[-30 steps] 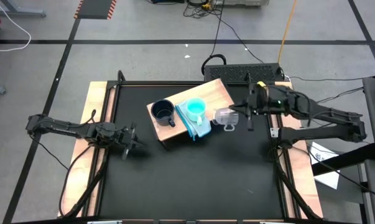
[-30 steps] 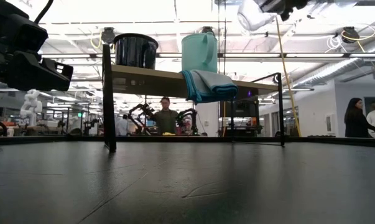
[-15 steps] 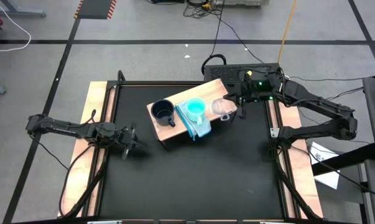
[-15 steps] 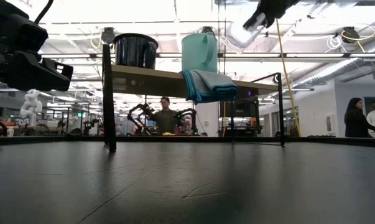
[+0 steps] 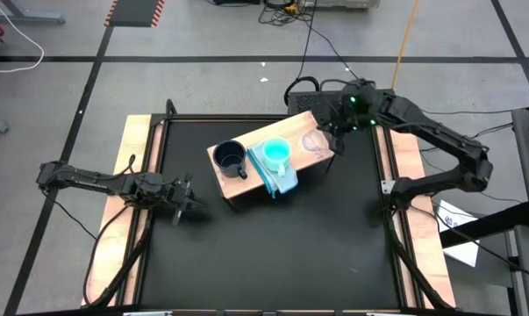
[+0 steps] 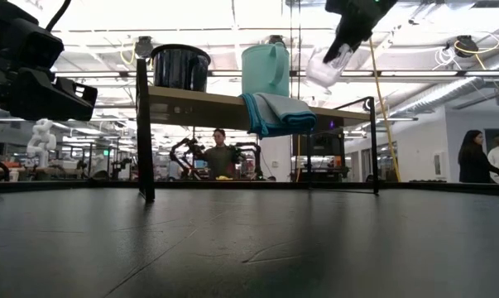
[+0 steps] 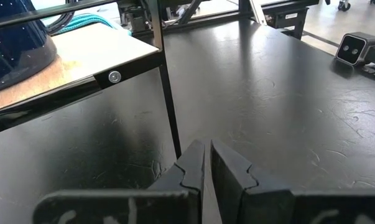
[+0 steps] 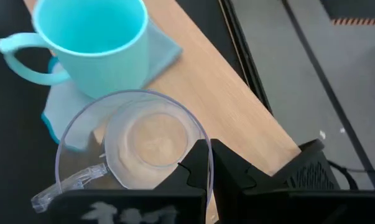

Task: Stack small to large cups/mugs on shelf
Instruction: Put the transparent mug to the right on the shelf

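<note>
- Clear glass mug [image 8: 137, 149]: held above the bare right end of the wooden shelf [image 5: 303, 132], mouth up, slightly tilted, handle pointing toward the table's front.
- Right gripper [image 5: 332, 132]: clenched on the mug's rim.
- Turquoise cup [image 5: 275, 152]: upright on a pale blue cloth [image 5: 282, 178], mid-shelf.
- Navy mug [image 5: 230, 157]: upright at the shelf's left end.
- Left gripper [image 5: 192, 200]: closed, empty, low over the table's left side.

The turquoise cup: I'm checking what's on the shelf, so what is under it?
The turquoise cup stands on a pale blue folded cloth, which lies on the wooden shelf and hangs over its edge. The cloth beneath the cup is only partly hidden.
</note>
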Motion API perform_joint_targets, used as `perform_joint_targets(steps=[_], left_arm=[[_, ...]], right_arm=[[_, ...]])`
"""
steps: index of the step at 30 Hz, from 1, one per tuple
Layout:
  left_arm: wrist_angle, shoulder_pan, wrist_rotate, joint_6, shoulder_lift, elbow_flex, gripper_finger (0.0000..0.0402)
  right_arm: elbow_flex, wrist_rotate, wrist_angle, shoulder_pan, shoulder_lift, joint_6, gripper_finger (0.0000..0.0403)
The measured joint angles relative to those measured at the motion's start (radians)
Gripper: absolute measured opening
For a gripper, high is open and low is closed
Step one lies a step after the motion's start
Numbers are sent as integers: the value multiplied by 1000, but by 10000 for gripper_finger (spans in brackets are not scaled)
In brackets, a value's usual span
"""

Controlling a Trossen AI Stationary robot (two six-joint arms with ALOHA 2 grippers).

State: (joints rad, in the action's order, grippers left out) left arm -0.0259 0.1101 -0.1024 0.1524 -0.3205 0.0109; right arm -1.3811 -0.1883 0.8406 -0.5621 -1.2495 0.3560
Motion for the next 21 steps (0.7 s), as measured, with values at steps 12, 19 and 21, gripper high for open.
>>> perform_joint_targets(steps=[12,19,21], left_arm=[[1,0,26,3,0,0,31],[1,0,26,2,0,0,31],[1,0,26,2,0,0,31]], right_arm=[[-266,-52,250,-22,-198,65,0],[-283,-52,277,-22,-252,95,0],[-283,-52,277,-22,-259,100,0]])
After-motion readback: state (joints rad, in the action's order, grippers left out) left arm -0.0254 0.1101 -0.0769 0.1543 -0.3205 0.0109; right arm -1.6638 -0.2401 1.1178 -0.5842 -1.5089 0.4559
